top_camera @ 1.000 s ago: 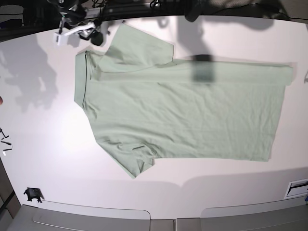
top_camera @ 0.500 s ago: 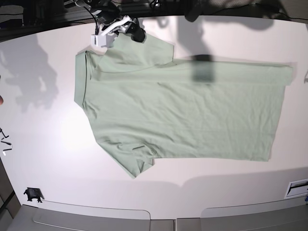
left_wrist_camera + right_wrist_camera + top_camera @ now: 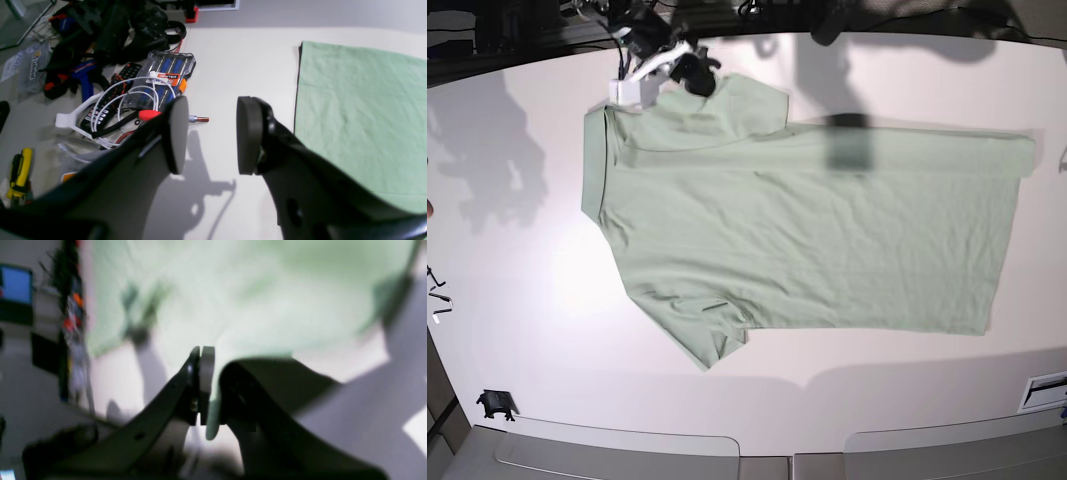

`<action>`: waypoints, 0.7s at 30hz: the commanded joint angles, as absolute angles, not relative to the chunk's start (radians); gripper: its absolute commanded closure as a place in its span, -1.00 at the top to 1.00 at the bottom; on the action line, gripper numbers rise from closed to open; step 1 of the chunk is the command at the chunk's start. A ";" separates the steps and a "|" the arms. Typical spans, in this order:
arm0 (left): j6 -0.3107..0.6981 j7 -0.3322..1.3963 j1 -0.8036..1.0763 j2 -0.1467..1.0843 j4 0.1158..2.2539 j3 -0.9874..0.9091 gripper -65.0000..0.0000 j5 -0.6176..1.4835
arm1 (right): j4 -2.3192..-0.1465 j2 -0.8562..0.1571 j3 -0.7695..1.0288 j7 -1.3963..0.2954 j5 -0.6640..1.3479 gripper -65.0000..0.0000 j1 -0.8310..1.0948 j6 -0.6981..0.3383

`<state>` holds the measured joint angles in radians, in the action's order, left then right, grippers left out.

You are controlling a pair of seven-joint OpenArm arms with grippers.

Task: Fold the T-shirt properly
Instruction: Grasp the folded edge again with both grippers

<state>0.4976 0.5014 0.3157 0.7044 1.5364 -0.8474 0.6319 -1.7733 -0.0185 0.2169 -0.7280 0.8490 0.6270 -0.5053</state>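
A clear screwdriver case (image 3: 165,78), white cable (image 3: 133,96) and yellow-handled tool (image 3: 20,168) clutter the table (image 3: 227,76).

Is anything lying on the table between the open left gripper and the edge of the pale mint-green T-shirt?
Nothing visible. In the left wrist view, only bare white table separates the open left gripper from the pale mint-green T-shirt. The clutter of tools and white cables lies on the far side, away from the shirt.

Overhead light washes the white bench (image 3: 517,300) bright, with a glare patch beside the T-shirt (image 3: 807,240) and soft arm shadows along the far edge. The base view bows at its corners. The right wrist view is heavily blurred; the left wrist view is sharp, with crisp hand shadows.
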 commanded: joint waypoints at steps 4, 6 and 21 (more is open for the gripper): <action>0.493 0.477 0.311 0.732 1.552 -0.859 -0.32 0.648 | -1.791 0.029 0.215 -0.711 0.852 -1.00 0.485 -0.525; 0.493 0.477 0.311 0.732 1.552 -0.859 -0.32 0.648 | -1.791 0.052 0.215 -0.696 0.789 -1.00 0.413 -0.525; 0.493 0.477 0.311 0.732 1.552 -0.859 -0.32 0.648 | -1.668 0.072 0.208 -0.560 0.467 -1.00 0.088 -0.524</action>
<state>0.4976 0.5014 0.3157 0.7040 1.5364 -0.8474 0.6315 -1.6497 0.0719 0.2100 -0.5907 0.4458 0.1009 -0.5133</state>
